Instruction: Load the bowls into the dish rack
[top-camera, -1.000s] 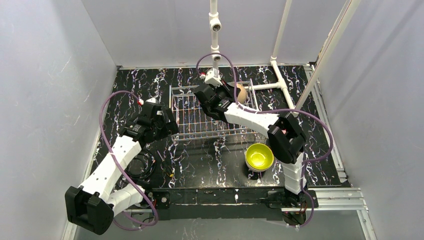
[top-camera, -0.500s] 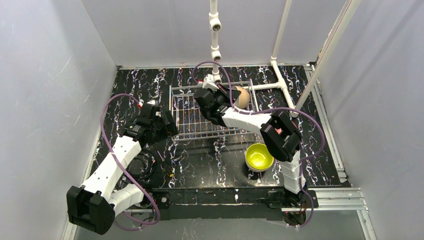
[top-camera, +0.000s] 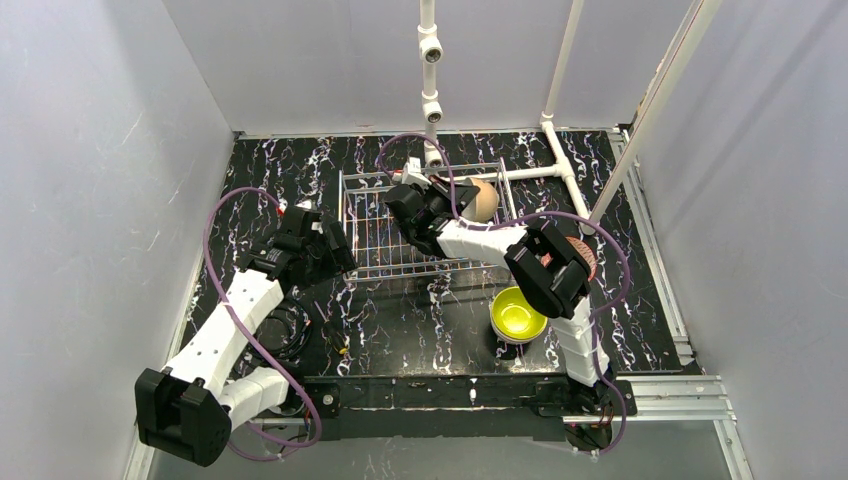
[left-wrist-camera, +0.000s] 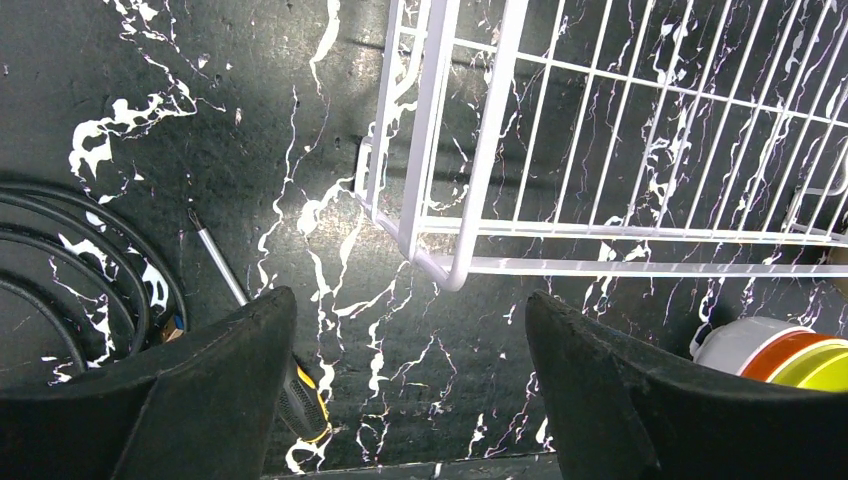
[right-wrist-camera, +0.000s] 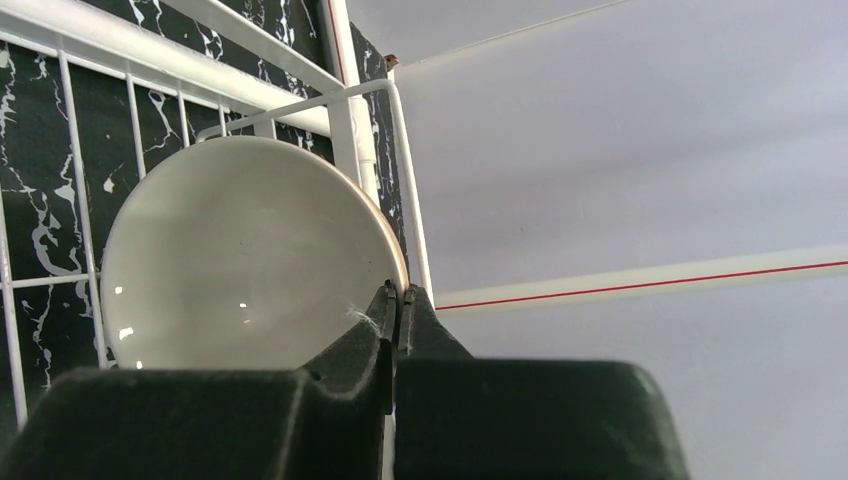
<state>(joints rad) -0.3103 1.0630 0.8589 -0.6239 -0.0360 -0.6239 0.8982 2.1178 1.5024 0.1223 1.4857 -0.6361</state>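
Across the black, white-veined table (top-camera: 420, 325) sits the rectangular white-wire dish rack (top-camera: 372, 240). Nearer the right arm's base waits a stack of bowls (top-camera: 518, 313) topped by a yellow-green one. A beige-brown round bowl (right-wrist-camera: 240, 262) stands on edge at the rack's far right corner, its rim pinched between the closed fingers of the right gripper (right-wrist-camera: 397, 300). It likely wants seating against the wires before release, lest it roll. The left gripper (left-wrist-camera: 405, 310) hangs wide open and empty by the rack's near left corner.

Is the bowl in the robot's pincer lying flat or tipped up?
Tipped up on edge: the right pincer pinches the tan bowl by its rim, hollow facing sideways.
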